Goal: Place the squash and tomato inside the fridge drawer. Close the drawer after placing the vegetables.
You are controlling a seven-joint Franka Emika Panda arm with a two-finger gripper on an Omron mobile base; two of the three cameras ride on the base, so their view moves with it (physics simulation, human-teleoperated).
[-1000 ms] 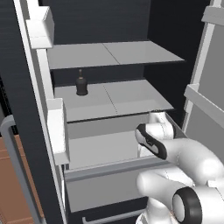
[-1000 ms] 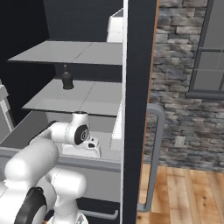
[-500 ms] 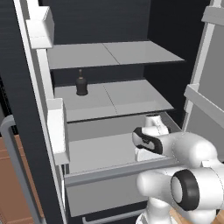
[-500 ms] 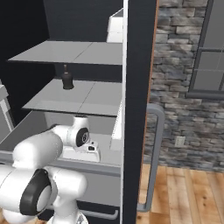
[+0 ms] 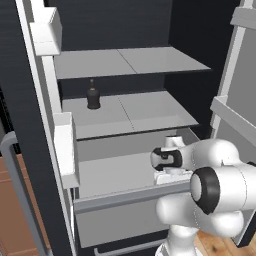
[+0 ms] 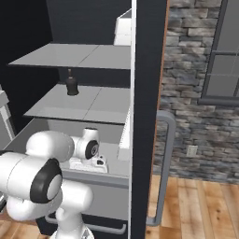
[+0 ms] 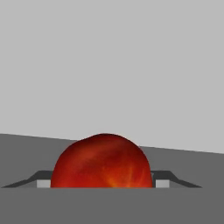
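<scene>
**Tomato held low over the open fridge drawer**

Closest to us, the white arm bends forward and dips its hand into the fridge drawer (image 5: 125,197), which stands pulled out below the shelves. Through the hand view, there's the tomato (image 7: 102,162), glossy red, sitting right between the fingertips. The gripper (image 7: 102,186) is spread fairly wide and looks closed around that tomato, with the pale drawer interior behind it. I'd judge this as the placing step, release not yet made.

Where could it go wrong? Let go too high and a round tomato will roll or bounce across that flat drawer floor. Pull the hand out carelessly and the fingers could nudge it, or the wrist could catch the drawer's front rim or the shelf (image 5: 135,112) just above. The squash I can't make out, so I can't say whether it's already in.

Further back, a small dark bottle (image 5: 93,96) stands on the middle shelf, well clear of the arm. Beyond it, a bare upper shelf (image 5: 125,61).
</scene>
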